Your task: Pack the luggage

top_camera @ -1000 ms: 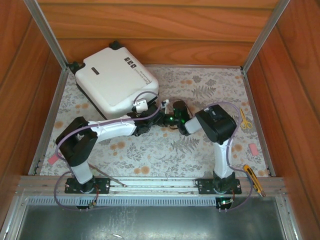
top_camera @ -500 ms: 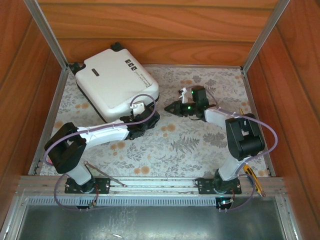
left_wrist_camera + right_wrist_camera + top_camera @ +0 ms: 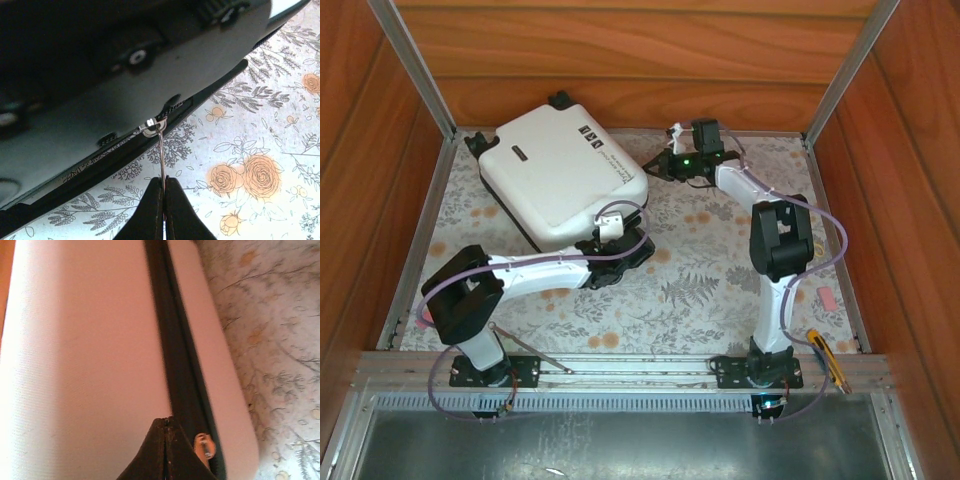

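Fingers (image 3: 149, 212) of the left gripper (image 3: 163, 184): pressed together, pinching a thin metal zip pull (image 3: 161, 152) that runs up to its ring at the black zipper band. Above the ring, the dark, shadowed edge of the small white hard-shell suitcase (image 3: 100, 75) with rounded corners.

Fingers (image 3: 146, 457) of the right gripper (image 3: 165, 426): closed tip to tip with nothing seen between them, lying against the black zipper band (image 3: 172, 340) that divides the two white shell halves. A small silver slider tab (image 3: 204, 446) sits just beside the right-hand finger; whether it touches is unclear, the picture being soft there.

Overhead placement: left gripper (image 3: 623, 250) at the near corner of the suitcase (image 3: 560, 170); right gripper (image 3: 655, 168) at its right-hand side, the right arm stretched far across the table. Suitcase closed, lying flat at the far left of the table, turned at an angle, black wheels (image 3: 560, 101) toward the wooden back wall, small black label marks (image 3: 592, 136) on the upper shell.

Surface: floral-printed cloth (image 3: 700, 290) in pale grey with orange roses.

Other items, near right edge, well apart from the suitcase: pink rectangular eraser (image 3: 826, 298); yellow-and-orange pen-like tool (image 3: 828, 360) beside the right arm's base.
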You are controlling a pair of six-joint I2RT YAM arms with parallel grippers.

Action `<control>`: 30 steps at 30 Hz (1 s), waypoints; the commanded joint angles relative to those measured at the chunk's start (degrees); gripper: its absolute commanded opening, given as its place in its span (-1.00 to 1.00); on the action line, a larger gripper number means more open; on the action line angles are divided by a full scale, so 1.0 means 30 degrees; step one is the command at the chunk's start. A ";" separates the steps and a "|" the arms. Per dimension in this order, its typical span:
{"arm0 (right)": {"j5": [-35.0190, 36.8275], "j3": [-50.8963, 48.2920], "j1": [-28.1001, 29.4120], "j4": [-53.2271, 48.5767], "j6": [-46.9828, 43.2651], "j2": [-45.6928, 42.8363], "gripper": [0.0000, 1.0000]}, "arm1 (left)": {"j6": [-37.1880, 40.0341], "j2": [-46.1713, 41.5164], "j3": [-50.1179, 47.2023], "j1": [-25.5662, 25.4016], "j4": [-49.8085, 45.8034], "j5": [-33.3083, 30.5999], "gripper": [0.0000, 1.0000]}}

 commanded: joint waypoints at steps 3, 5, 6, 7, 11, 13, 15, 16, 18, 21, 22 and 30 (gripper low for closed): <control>-0.2831 -0.0648 0.1567 -0.2932 -0.2234 -0.0975 -0.99 | 0.0098 0.0950 0.0969 -0.0467 -0.0331 0.1167 -1.00; -0.3258 -0.1159 0.2309 -0.3166 -0.2750 -0.1515 -0.99 | 0.0195 0.1293 0.1328 -0.0475 -0.0333 0.1114 -1.00; -0.3473 -0.1318 0.2618 -0.3285 -0.2974 -0.1644 -0.99 | 0.0257 0.1482 0.1515 -0.0468 -0.0353 0.1069 -1.00; -0.3678 -0.1467 0.2976 -0.3339 -0.3113 -0.1832 -1.00 | 0.0302 0.1713 0.1782 -0.0461 -0.0417 0.0970 -1.00; -0.5422 -0.1762 0.3894 -0.3179 -0.3494 -0.2049 -1.00 | 0.0634 0.2858 0.2833 -0.0463 -0.0421 0.0720 -1.00; -0.6433 -0.1802 0.4071 -0.2981 -0.3694 -0.2158 -1.00 | 0.0825 0.3355 0.3269 -0.0460 -0.0406 0.0599 -1.00; -0.7280 -0.1957 0.4209 -0.2627 -0.3694 -0.2366 -0.99 | 0.1262 0.3704 0.3681 -0.0466 -0.0391 0.0503 -1.00; -0.7566 -0.1990 0.4280 -0.2622 -0.3822 -0.2448 -1.00 | 0.1451 0.3779 0.3814 -0.0475 -0.0348 0.0424 -1.00; -0.8172 -0.1927 0.4583 -0.2973 -0.4377 -0.2699 -1.00 | 0.1633 0.3887 0.3867 -0.0462 -0.0247 0.0159 -1.00; -0.8996 -0.2187 0.4870 -0.2652 -0.4412 -0.3149 -1.00 | 0.1927 0.4056 0.3854 -0.0431 0.0341 -0.0131 -1.00; -0.9220 -0.2376 0.4868 -0.2123 -0.3995 -0.3339 -1.00 | 0.1944 0.4177 0.3956 -0.0438 0.0500 -0.0156 -1.00; -0.6433 -0.4567 0.2469 -0.0678 -0.1802 -0.6192 -0.97 | 0.0700 0.5665 0.5485 -0.0387 0.0634 -0.0906 -1.00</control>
